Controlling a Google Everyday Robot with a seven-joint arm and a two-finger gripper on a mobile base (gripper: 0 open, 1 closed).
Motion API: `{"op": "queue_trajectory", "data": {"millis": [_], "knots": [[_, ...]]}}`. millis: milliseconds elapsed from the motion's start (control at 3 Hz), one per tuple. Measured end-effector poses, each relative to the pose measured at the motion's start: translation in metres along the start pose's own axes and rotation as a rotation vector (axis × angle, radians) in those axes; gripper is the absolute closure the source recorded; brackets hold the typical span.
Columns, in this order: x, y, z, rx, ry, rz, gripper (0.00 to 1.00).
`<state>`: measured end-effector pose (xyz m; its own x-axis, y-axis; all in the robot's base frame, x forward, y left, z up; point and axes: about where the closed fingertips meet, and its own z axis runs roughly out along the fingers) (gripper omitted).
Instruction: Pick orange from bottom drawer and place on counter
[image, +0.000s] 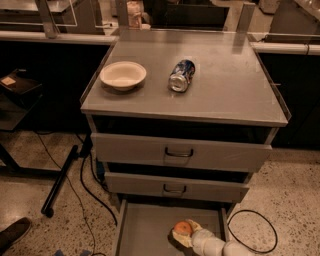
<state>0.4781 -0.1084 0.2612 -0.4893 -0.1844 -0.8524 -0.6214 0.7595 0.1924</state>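
Note:
The orange (182, 227) is in the open bottom drawer (145, 227), near the middle of its grey floor. My gripper (186, 236) reaches in from the lower right on a white arm, and its pale fingers are shut around the orange from below and from the right. The counter (225, 85) is the flat grey top of the cabinet, well above the gripper.
A white bowl (123, 75) and a blue-silver can (181, 75) lie on the counter. The two upper drawers (180, 152) are closed above the open one. A black cable loop (252, 232) lies on the floor at the right, and a black pole (60, 180) at the left.

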Motion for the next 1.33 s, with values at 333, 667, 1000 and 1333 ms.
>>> {"op": "queue_trajectory", "data": {"millis": [333,667,1000,1333], "knots": [[-0.037,-0.019,-0.029,0.097,-0.043,-0.027,1.0],[-0.085,-0.031,-0.053,0.163,-0.075,-0.073,1.0],[-0.085,-0.031,-0.053,0.163,-0.075,-0.073,1.0],[-0.105,-0.035,-0.072,0.195,-0.095,-0.094,1.0]]}}
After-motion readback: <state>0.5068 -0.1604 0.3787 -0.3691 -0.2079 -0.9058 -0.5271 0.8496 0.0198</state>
